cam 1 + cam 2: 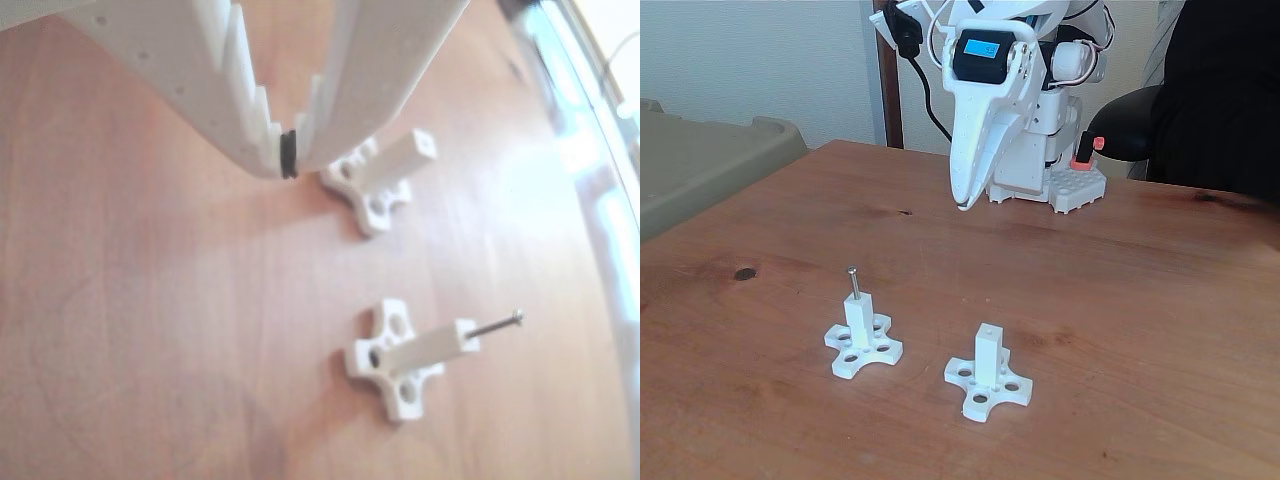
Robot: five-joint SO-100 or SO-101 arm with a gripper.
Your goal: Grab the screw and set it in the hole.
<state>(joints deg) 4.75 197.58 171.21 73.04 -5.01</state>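
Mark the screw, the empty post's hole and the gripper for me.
screw (853,282): fixed view, on its shaft above the left post.
hole (428,144): other view, in the empty post's end face.
gripper (961,205): fixed view, at the fingers' tips.

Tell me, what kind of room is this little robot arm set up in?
Probably a home or small office rather than a lab: the arm works on a wooden table with a black chair behind it, by a plain wall, two white posts as props.
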